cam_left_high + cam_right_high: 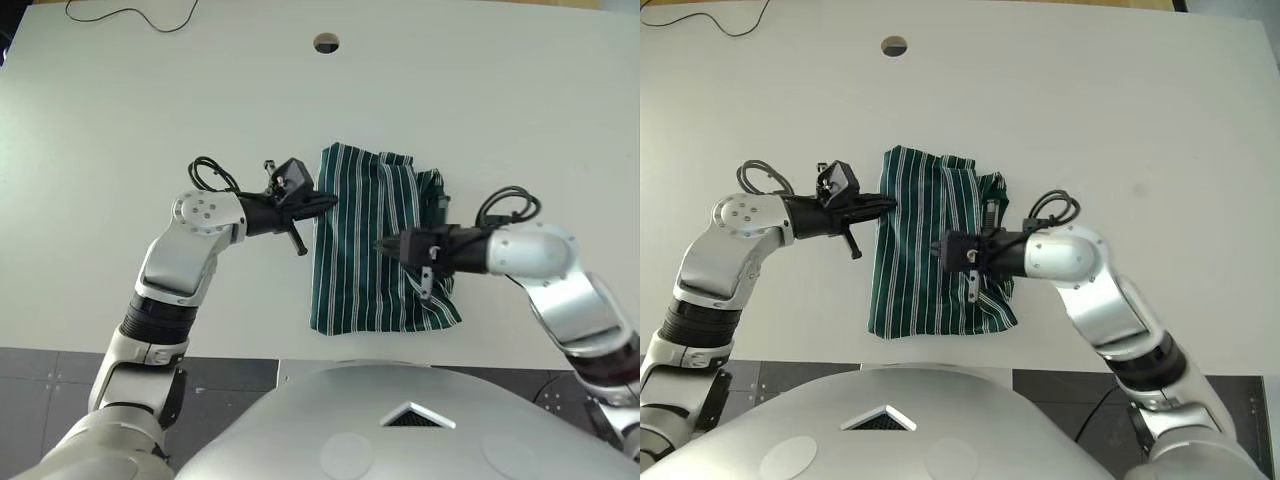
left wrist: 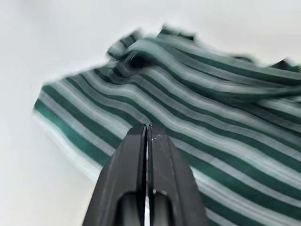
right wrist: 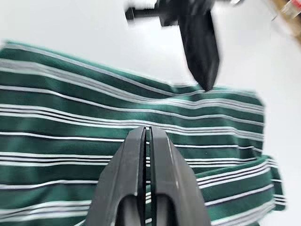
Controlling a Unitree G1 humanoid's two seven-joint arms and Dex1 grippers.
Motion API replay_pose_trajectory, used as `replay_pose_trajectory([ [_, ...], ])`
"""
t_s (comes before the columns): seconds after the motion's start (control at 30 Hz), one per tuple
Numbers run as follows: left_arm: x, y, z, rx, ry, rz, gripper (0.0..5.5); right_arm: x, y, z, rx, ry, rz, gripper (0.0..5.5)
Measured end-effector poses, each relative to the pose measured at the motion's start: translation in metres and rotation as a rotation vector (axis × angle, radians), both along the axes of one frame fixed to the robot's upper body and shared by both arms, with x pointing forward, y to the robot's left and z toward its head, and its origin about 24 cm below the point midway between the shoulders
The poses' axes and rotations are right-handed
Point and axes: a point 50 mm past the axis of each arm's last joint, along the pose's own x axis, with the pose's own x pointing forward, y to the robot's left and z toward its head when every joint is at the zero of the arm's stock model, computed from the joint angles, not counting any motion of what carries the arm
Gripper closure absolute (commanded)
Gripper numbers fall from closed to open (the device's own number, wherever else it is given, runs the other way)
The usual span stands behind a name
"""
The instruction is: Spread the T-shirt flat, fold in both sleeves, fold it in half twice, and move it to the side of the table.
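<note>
A green T-shirt (image 1: 368, 240) with white stripes lies folded into a tall rectangle on the white table (image 1: 150, 110), near its front edge. My left gripper (image 1: 331, 203) is shut and empty, its tip at the shirt's left edge; the wrist view shows its closed fingers (image 2: 147, 141) over the striped cloth (image 2: 211, 122). My right gripper (image 1: 380, 246) is shut with nothing in it, hovering over the middle of the shirt (image 3: 70, 117). From the right wrist camera, the left gripper (image 3: 205, 84) points at the shirt's far edge.
A round cable hole (image 1: 326, 43) sits in the table at the back. A thin black cable (image 1: 130, 17) lies at the far left rear. Bare table surface spreads to the left, right and behind the shirt.
</note>
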Motion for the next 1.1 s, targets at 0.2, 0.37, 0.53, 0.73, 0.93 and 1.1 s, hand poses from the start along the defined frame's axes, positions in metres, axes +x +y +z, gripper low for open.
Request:
replay_pose_trajectory([
  [0.2, -0.022, -0.021, -0.036, 0.079, 0.107, -0.099, 5.4, 0.038, 0.007, -0.019, -0.076, -0.086, -0.05, 5.38],
  [0.37, -0.017, -0.025, -0.041, 0.153, 0.007, -0.151, 5.4, 0.042, 0.004, -0.029, -0.125, -0.111, -0.039, 5.38],
  [0.53, -0.014, -0.025, -0.043, 0.163, -0.001, -0.154, 5.4, 0.038, -0.013, -0.033, -0.208, -0.108, -0.013, 5.38],
  [0.73, -0.014, -0.026, -0.044, 0.153, 0.01, -0.133, 5.4, 0.037, -0.063, -0.028, -0.341, -0.121, -0.061, 5.38],
  [0.93, -0.014, -0.025, -0.043, 0.14, 0.023, -0.111, 5.4, 0.029, -0.133, -0.02, -0.486, -0.076, -0.242, 5.38],
  [1.1, -0.016, -0.021, -0.04, 0.087, 0.06, -0.083, 5.4, 0.031, -0.116, -0.007, -0.275, -0.202, -0.228, 5.38],
])
